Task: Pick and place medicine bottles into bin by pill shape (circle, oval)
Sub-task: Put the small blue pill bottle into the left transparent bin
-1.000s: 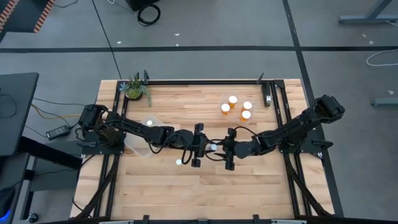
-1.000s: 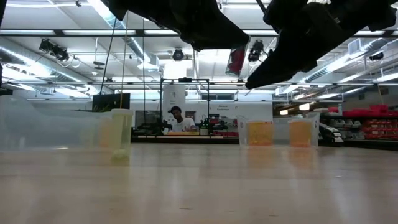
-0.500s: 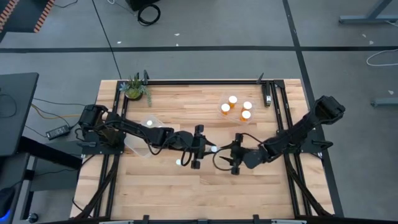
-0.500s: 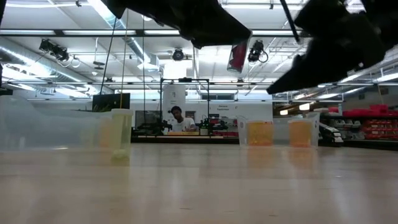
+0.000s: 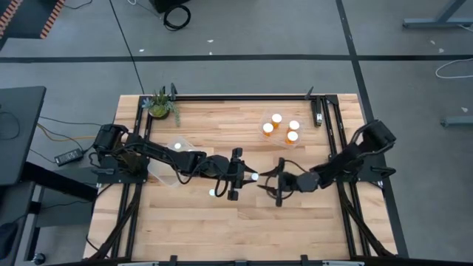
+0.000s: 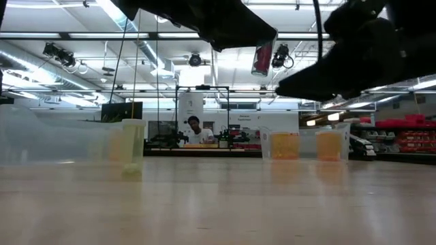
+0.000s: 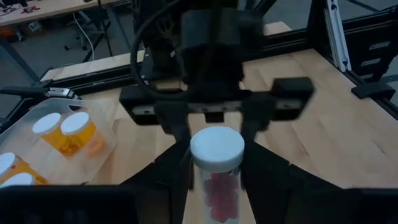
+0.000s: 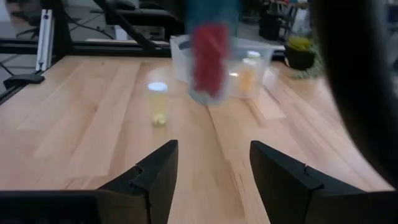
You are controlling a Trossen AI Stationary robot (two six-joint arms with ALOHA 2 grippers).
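My left gripper is over the table's middle, shut on a clear bottle of red pills with a white cap, which also shows in the low view. My right gripper faces it from the right, a short way off, open and empty. A small bottle of yellowish pills stands on its base on the table, just near of the left gripper. Four orange bottles stand in a clear bin at the far right. One bottle stands in a clear bin on the left. My left gripper pinches the red-pill bottle between its two fingers, on the clear body just below the white cap. The fingers reach from the table's left. The bottle is lifted clear of the table, cap end away from the wrist, a little tilted.
The left clear bin lies under the left arm. The right clear bin is at the far right. A green potted plant stands at the far left corner. Bare wood shows along the near half of the table.
My right gripper has drawn back from the red-pill bottle toward the table's right and near edges, leaving a gap. The bottle has stayed in my left gripper, which has kept still.
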